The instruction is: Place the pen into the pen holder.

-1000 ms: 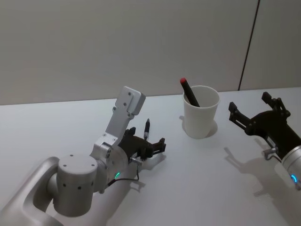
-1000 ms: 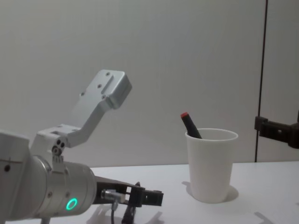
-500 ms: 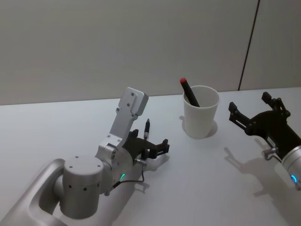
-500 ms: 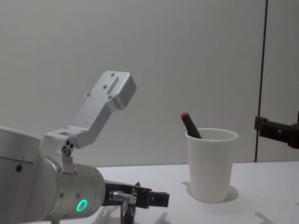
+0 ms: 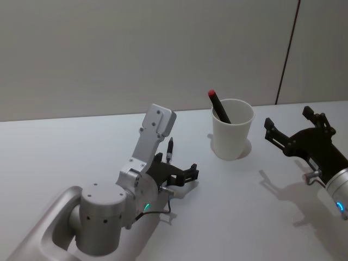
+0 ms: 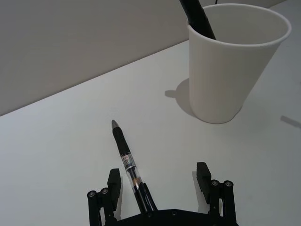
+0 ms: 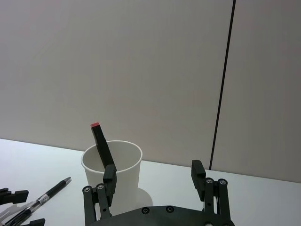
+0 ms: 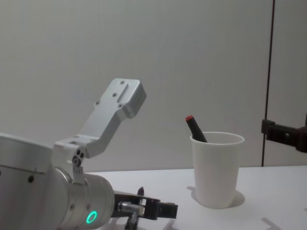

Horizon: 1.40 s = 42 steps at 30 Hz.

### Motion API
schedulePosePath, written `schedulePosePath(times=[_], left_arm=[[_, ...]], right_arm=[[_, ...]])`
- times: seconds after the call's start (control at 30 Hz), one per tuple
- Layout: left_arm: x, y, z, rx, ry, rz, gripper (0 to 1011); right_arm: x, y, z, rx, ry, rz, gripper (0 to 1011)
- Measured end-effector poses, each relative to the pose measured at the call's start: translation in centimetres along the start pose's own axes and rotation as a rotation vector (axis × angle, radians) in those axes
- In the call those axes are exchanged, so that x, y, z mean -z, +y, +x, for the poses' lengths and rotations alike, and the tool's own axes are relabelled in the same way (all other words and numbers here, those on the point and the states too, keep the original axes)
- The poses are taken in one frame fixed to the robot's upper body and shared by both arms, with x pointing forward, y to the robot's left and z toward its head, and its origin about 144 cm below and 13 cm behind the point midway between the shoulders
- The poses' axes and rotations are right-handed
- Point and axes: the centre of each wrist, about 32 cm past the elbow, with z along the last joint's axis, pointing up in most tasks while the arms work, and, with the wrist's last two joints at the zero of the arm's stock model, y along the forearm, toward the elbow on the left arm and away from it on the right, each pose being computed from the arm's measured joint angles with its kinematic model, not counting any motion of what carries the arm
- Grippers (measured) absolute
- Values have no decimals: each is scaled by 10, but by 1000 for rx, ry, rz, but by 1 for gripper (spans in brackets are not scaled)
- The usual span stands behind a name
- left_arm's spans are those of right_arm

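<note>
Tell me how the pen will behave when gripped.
The pen looks stiff, slim and round, so it may roll on the smooth table as the open left gripper closes. It lies nearer one finger, so it will likely slide sideways first. Much of it sticks past the gripper, so it could pivot when lifted. Right gripper hovers at right.

My left arm (image 5: 103,217) is brushed silver, its round joint cap dotted with dark screws, with a green ring light (image 8: 90,217) and an angular silver bracket (image 5: 155,128). My left gripper (image 6: 158,173) and right gripper (image 7: 154,169) are matte black, with bright rivets at the pivots.
</note>
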Motion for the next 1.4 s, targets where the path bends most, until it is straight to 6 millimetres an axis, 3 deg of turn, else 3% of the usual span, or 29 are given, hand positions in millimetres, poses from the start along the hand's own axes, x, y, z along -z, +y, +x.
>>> schedulePosePath(times=[1.4], left_arm=[[-2,-2,1,-31,7,31,1001]], right_arm=[[0,0,0,0,0,0,1001]])
